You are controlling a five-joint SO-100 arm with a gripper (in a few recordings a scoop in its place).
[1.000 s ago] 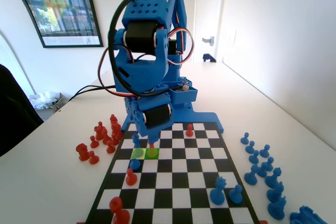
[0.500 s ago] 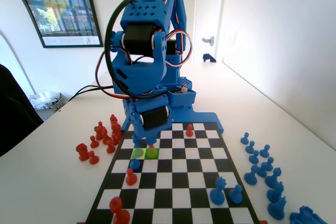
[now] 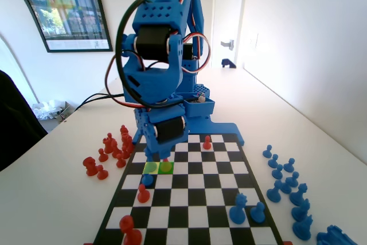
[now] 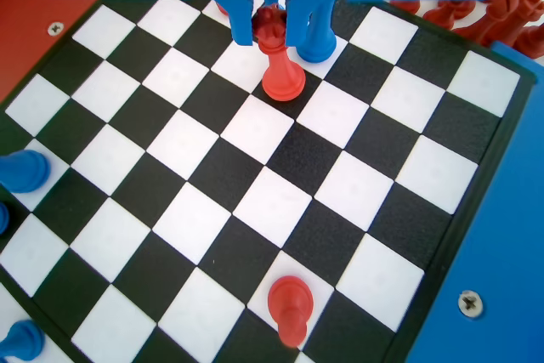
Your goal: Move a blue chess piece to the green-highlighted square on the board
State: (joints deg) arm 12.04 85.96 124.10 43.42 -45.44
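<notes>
While parted round a red piece (image 4: 281,65), pincer (image 4: 270,33), blue chess piece (image 4: 319,27) just beside.

Board (image 4: 255,201): smooth, slight sheen on squares. Red piece (image 4: 280,70) and gripper (image 4: 270,36): plastic, semi-gloss. Table (image 3: 51,199): matt white.

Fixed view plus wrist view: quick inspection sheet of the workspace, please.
Surface: white table, board lying flat on it.
Job's things: blue chess piece stands beside the hand, not held; green-highlighted square is occupied by a red piece.
Clutter: spare red pieces left of the board, spare blue pieces right of it, fixed view.
Grippers: hand low, jaws either side of the red piece's head; grip unclear.
Cables: black cable looped on the arm.
Surroundings: framed picture, door handle.
</notes>
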